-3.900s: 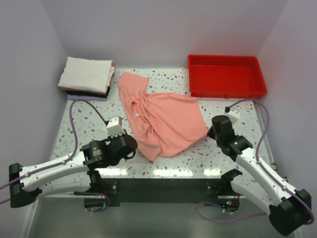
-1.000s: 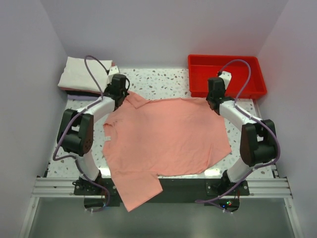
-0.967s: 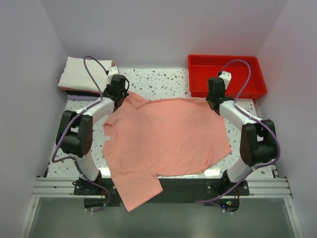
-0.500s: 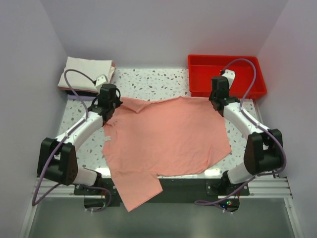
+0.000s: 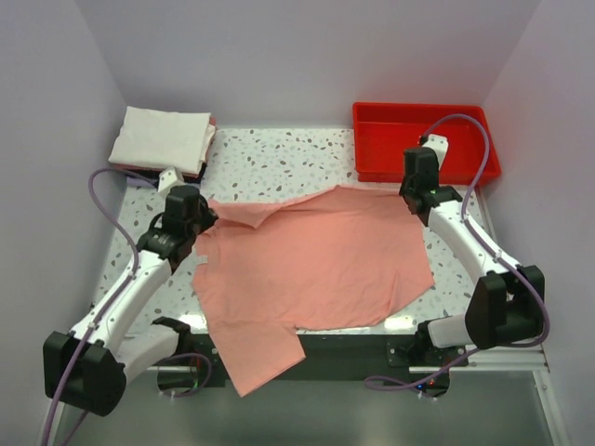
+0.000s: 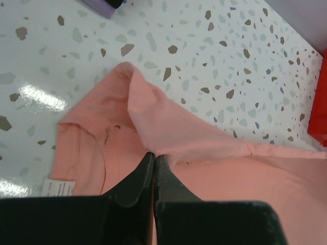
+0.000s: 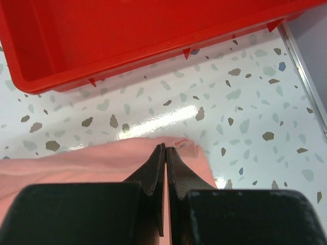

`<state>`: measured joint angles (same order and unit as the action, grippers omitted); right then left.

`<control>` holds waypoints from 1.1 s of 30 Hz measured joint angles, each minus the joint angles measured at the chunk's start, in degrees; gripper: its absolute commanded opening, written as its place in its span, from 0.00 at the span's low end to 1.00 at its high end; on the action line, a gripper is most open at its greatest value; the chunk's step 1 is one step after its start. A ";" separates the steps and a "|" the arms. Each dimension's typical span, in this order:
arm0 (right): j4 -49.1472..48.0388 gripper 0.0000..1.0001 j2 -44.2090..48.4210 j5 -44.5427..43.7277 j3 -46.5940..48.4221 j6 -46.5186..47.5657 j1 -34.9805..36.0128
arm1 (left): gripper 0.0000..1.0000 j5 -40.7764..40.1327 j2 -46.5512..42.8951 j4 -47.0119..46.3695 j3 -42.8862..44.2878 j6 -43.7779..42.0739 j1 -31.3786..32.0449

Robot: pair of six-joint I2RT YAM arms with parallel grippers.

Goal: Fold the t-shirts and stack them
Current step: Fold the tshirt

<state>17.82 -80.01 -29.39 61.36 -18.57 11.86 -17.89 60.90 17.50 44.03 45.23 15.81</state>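
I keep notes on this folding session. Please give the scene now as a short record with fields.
shirt in work: pink t-shirt, spread out, near part hanging over the table edge
left gripper: shut on its far left edge
right gripper: shut on its far right corner
folded stack: far left corner
red tray: far right

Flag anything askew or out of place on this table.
The salmon-pink cotton t-shirt lies crooked: its near left part hangs over the speckled table's front edge, and its far left corner is folded over at the left gripper. Nothing spilled or damaged.
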 measured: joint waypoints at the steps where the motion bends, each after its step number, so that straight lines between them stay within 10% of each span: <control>1: 0.63 0.00 0.11 0.02 0.00 0.20 0.00 | 0.00 -0.02 -1.62 1.14 -0.79 0.42 0.00; 33: 7.28 0.00 -3.10 -4.17 -1.97 2.60 -0.70 | 0.00 10.45 -19.08 12.72 -9.77 5.22 0.26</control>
<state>25.10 -83.11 -33.56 59.40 -15.97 11.16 -7.44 41.82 30.22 34.26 50.46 16.08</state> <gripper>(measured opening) 0.011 0.019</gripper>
